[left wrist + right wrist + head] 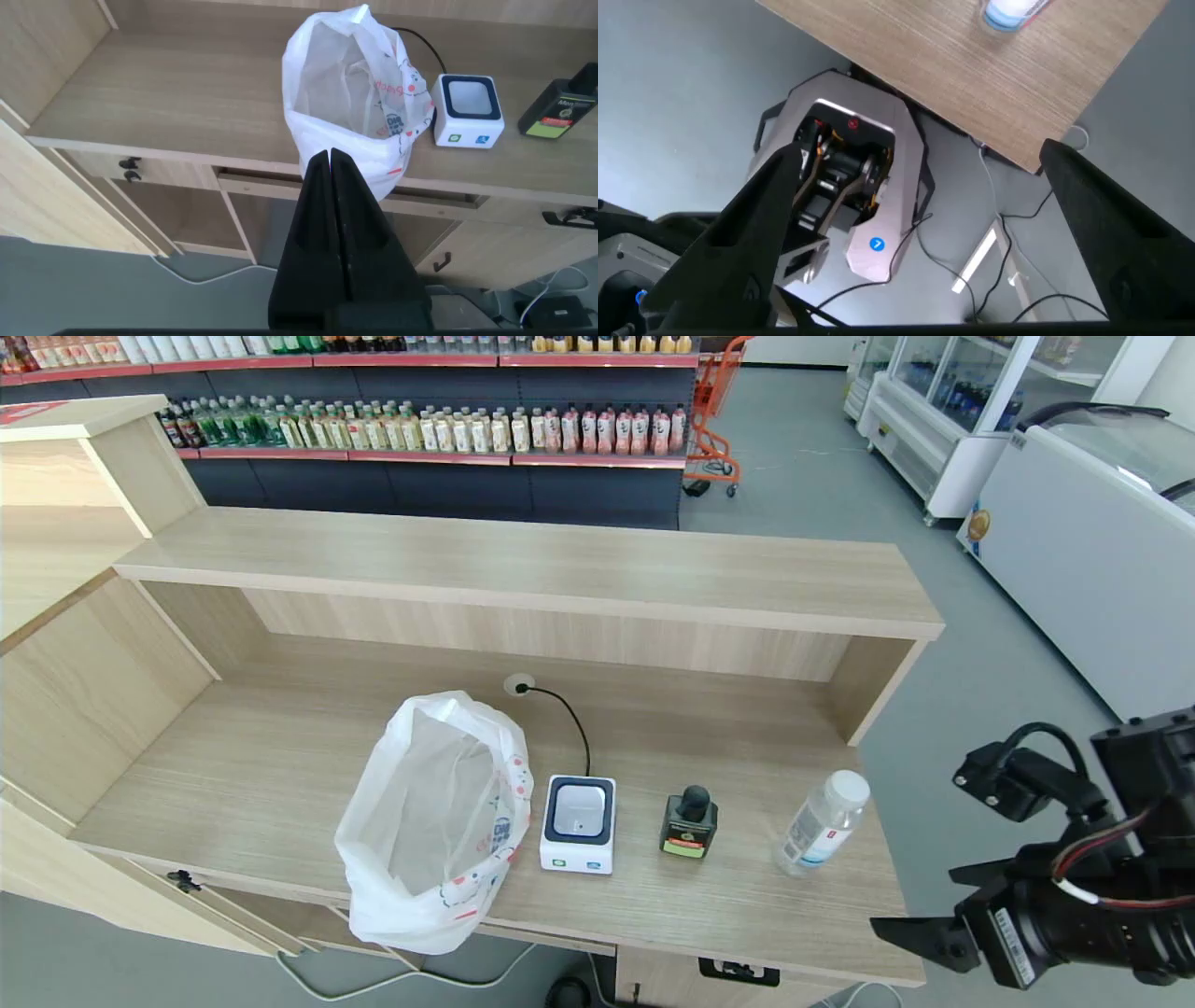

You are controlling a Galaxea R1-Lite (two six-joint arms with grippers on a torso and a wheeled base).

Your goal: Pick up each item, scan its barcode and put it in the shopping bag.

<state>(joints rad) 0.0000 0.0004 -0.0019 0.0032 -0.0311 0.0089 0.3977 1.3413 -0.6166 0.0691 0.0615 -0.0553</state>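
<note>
An open white shopping bag [429,821] stands on the wooden counter [280,775], left of a white barcode scanner [579,821]. To the scanner's right stand a small dark bottle [689,821] with a black cap and a clear water bottle [822,823] near the counter's right end. My right gripper [934,901] hangs open off the counter's front right corner, below the water bottle [1008,11]; its fingers [766,215] are spread wide with nothing between them. My left gripper [330,163] is shut and empty, high in front of the bag [350,84], with the scanner [467,110] and dark bottle [561,107] beyond.
A raised shelf [523,569] runs along the counter's back, with side walls at both ends. A black cable [569,719] runs from the scanner to a hole in the counter. Behind are drink shelves [420,429], an orange cart [719,420] and freezers [1083,523].
</note>
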